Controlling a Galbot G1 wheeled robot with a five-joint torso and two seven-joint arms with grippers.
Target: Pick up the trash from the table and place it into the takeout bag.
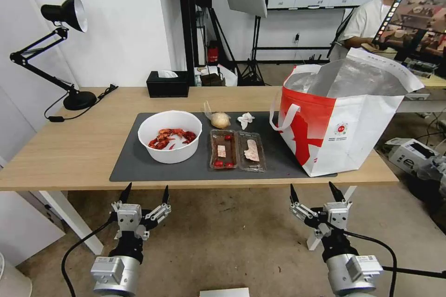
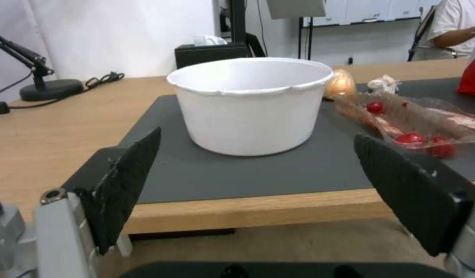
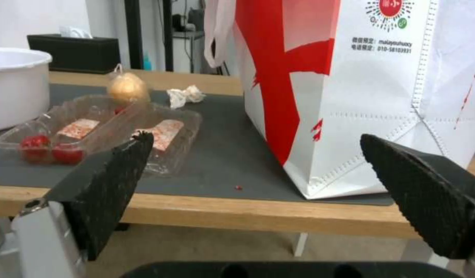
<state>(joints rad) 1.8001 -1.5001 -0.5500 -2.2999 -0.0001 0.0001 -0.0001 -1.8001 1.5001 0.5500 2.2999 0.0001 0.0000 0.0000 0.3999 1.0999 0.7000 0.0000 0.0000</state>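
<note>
On the dark mat of the table [image 1: 60, 153] lies the trash: a white bowl [image 1: 170, 136] [image 2: 250, 104] holding red crayfish shells, a clear hinged tray [image 1: 237, 150] [image 3: 101, 131] with cherry tomatoes, a bagged yellowish bun [image 1: 219, 119] [image 3: 127, 88] and a crumpled tissue [image 1: 245, 119] [image 3: 184, 95]. The red-and-white takeout bag [image 1: 346, 116] [image 3: 361, 88] stands open at the mat's right end. My left gripper [image 1: 145, 193] [image 2: 258, 189] hangs open in front of the table's front edge, facing the bowl. My right gripper [image 1: 317, 192] [image 3: 258, 185] is open too, low before the bag's corner.
A black tissue box [image 1: 167, 84] sits at the table's back edge. A black desk lamp [image 1: 60, 46] with its cord stands at the back left. A white table leg [image 1: 69, 220] runs down near my left arm. Boxes lie on the floor at right [image 1: 411, 153].
</note>
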